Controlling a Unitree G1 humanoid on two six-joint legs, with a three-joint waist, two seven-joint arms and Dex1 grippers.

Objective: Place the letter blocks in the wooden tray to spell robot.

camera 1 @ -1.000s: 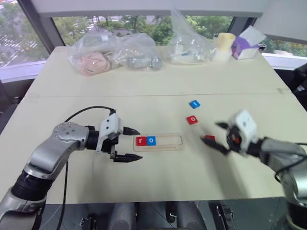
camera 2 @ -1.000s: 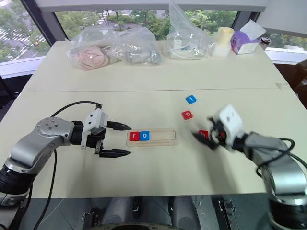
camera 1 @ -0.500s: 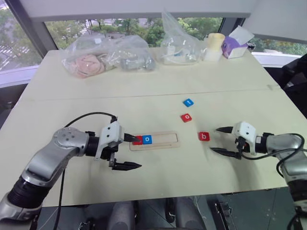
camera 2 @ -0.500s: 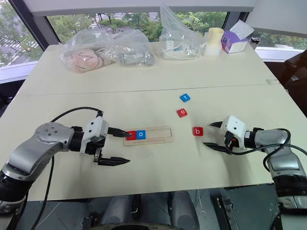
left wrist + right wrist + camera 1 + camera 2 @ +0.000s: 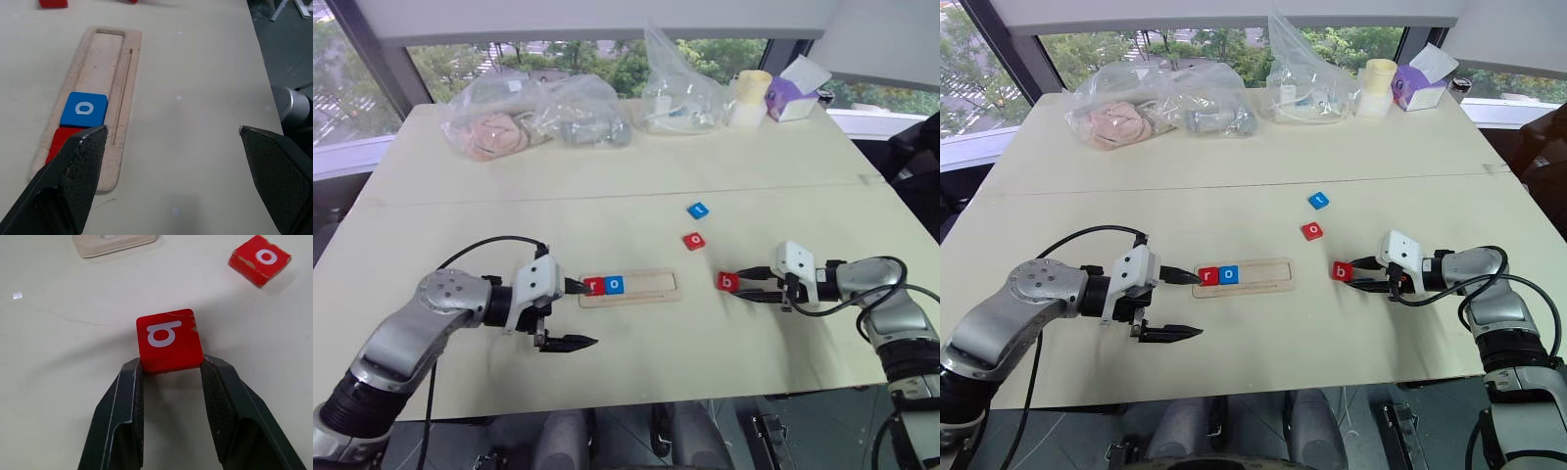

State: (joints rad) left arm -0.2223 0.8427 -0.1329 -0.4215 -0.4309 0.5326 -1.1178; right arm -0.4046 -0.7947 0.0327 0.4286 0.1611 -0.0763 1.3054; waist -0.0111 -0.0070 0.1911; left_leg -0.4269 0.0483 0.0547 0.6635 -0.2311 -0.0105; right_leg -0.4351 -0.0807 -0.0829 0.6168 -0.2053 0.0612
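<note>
Letter blocks are the job, and from my remote seat I count 5: 2 seated, 3 loose. Nearest to me, my left gripper (image 5: 576,313) hangs with its 2 black fingers spread wide and empty, 1 tip just beside the left end of the wooden tray (image 5: 651,288). Inside that pale slot sit the red r block (image 5: 596,286) and, touching it, the blue o block (image 5: 616,285); the remaining 3 places are bare.

To the right of the tray, my right gripper (image 5: 171,366) has its fingers pinched on opposite side faces of the red b block (image 5: 169,339), which is tilted up off the table (image 5: 636,186). I judge these blocks light, rigid and not fragile. Their painted sides look smooth, so a shallow pinch could let 1 slip or twist. The grip catches just the block's near edge; I would want it deeper.

Farther off lie the red o block (image 5: 694,240) and, beyond it, the blue t block (image 5: 699,210), apart from each other.

At the far edge stand clear plastic bags (image 5: 548,110), a pale cup (image 5: 751,96) and a purple tissue box (image 5: 795,90).

Hard to make out: the left finger covers part of the r block in the wrist view, and the bags' contents are unclear.
</note>
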